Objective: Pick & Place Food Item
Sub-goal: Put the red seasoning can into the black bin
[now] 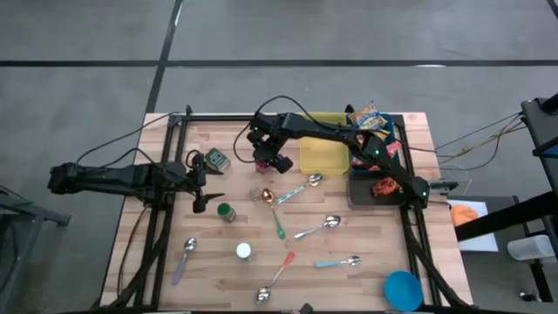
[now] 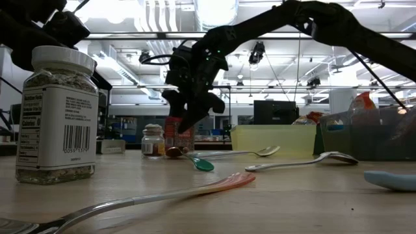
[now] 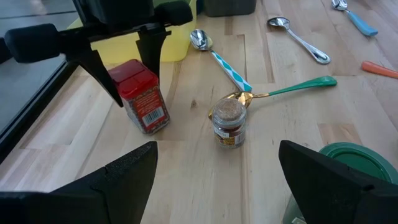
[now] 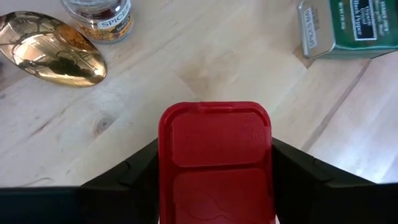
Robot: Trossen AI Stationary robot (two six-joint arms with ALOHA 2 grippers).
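A red spice container with a red lid (image 4: 214,158) is held above the wood table (image 1: 366,288) left of the yellow tub (image 1: 324,155); it also shows as the red container (image 3: 144,99) in the left wrist view and as the red container (image 2: 179,138) in the low view. My right gripper (image 4: 214,180) reaches in from the right and is shut on it. My left gripper (image 3: 217,186) waits open at the table's left side, its fingers (image 1: 205,187) pointing toward the container. My right gripper pinches the red container between its two fingers, one on each side of the lid (image 4: 163,155). The fingers (image 3: 149,59) come from above, slanting down. The container is tilted with its base (image 3: 152,127) off the table.
A small brown-capped spice jar (image 3: 229,121) and a gold spoon (image 4: 53,50) lie close by, with a green tin (image 4: 351,28) to the left. Several spoons, a green-lidded jar (image 1: 226,211), a white-capped jar (image 1: 243,251), a black tray (image 1: 384,179) and a blue bowl (image 1: 403,288) are spread around.
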